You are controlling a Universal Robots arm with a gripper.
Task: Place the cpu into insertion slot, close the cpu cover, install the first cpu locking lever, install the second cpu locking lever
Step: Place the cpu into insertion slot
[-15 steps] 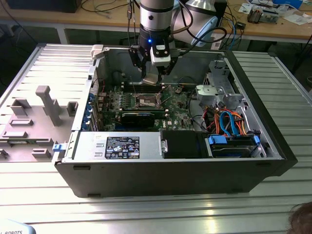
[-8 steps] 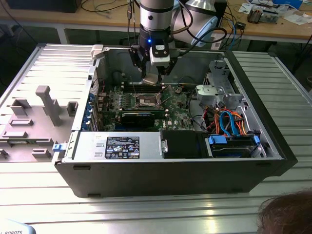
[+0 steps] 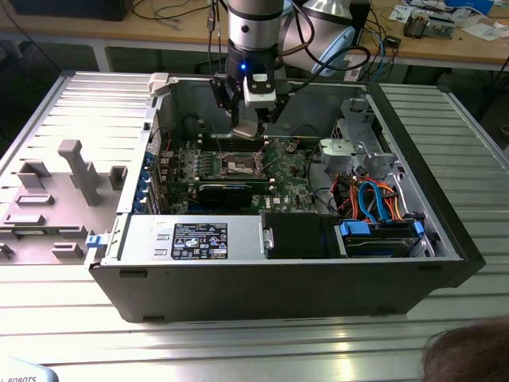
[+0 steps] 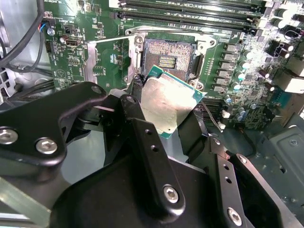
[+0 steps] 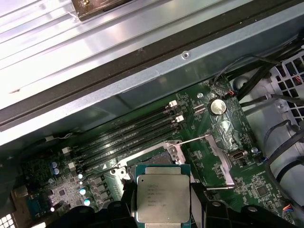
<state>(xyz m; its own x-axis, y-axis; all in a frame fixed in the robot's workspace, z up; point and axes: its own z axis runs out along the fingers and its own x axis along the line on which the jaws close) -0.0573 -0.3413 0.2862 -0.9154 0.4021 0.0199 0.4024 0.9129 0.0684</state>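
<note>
Second wrist view: the gripper (image 4: 165, 116) clamps the cpu (image 4: 168, 99) by two opposite edges, tilted and held in the air above the empty insertion slot (image 4: 167, 59) near the middle of the motherboard (image 4: 71, 57). The cpu cover (image 4: 92, 61) lies folded open beside the slot. Nothing is seated yet, so all four steps appear outstanding.

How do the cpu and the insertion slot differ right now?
The cpu has a dull silver top with a green edge; the insertion slot is a dark recess with a silvery rim. The cpu is gripped in the pincer, above the motherboard; the insertion slot sits in that board, empty. Both are square.
</note>
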